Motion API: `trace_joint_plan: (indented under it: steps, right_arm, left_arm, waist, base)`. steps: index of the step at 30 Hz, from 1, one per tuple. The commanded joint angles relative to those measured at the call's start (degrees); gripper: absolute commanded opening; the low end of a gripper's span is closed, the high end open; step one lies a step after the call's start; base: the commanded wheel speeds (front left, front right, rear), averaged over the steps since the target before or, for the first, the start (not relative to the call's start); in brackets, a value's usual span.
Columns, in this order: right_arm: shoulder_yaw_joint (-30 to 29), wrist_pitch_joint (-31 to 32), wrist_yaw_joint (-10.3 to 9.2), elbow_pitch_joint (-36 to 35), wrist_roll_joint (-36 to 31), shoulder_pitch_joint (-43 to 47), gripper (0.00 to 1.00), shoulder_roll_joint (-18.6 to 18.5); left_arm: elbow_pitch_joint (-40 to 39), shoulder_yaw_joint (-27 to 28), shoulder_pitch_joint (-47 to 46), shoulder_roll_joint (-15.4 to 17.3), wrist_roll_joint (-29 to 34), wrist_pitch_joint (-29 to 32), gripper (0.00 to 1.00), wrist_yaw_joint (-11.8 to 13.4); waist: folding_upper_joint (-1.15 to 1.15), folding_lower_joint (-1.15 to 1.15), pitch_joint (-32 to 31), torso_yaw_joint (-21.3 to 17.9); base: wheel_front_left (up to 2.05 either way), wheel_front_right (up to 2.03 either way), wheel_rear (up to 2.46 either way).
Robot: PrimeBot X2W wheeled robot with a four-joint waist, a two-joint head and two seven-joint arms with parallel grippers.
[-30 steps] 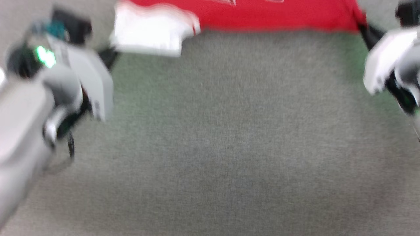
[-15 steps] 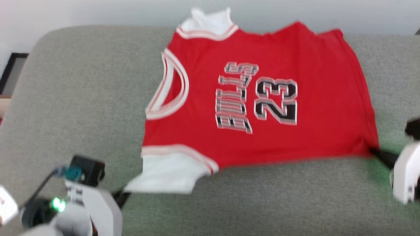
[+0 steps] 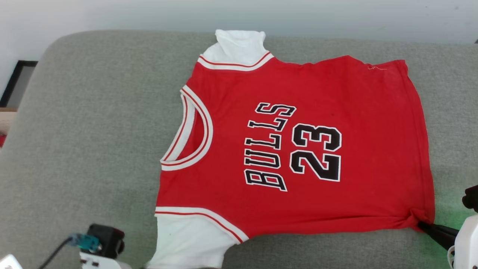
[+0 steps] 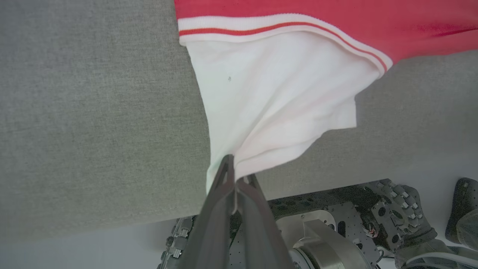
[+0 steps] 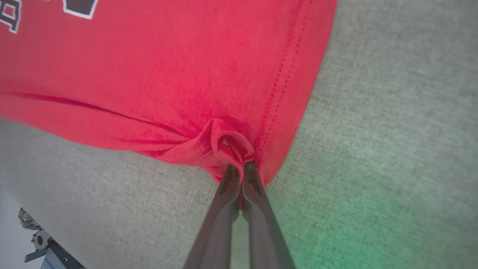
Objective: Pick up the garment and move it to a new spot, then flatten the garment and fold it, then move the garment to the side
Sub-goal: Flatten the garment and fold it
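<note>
The T-shirt (image 3: 336, 93) lies print up on the grey cushion (image 3: 93, 112), its long axis running left to right, with the collar at left and the hem at right. Both hands are at its near edge: the left hand (image 4: 233, 175) is closed on the near white sleeve (image 4: 276, 93), and the right hand (image 5: 241, 172) pinches the near hem corner (image 5: 231, 144). The cloth spreads from both toward the far side — so a fold would probably go that way.

Bright, even, diffuse light; head view sharp. Garment (image 4: 276, 97) throws soft shadow on grey cushion (image 4: 93, 112). Green glow tints cushion in right wrist view.
</note>
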Motion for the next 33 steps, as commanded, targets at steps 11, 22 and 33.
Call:
trace_joint_plan:
  steps: [11, 22, 33]
  right_arm:
    - [-10.3, 6.2, -0.07, -8.9, -8.2, -0.9, 0.00, 6.4]
    - [-7.1, 8.6, -0.07, -1.8, -13.6, -19.0, 0.00, 11.3]
    - [2.3, 7.4, -0.07, 13.4, -12.4, -31.2, 0.00, 14.3]
  left_arm:
    - [-2.4, 4.3, -14.5, 5.9, 8.2, 5.5, 0.00, -3.7]
    - [15.6, 5.6, -34.9, -2.8, 11.9, 12.5, 0.00, -19.1]
    - [42.0, 0.7, -43.9, -17.2, 11.6, 15.3, 0.00, -30.1]
  waist:
    - [0.00, 0.00, 1.8, -3.8]
    - [0.00, 0.00, 5.2, -7.1]
    - [0.00, 0.00, 7.3, -7.6]
  base:
    - [0.00, 0.00, 0.00]
    - [0.00, 0.00, 0.00]
    - [0.00, 0.00, 0.00]
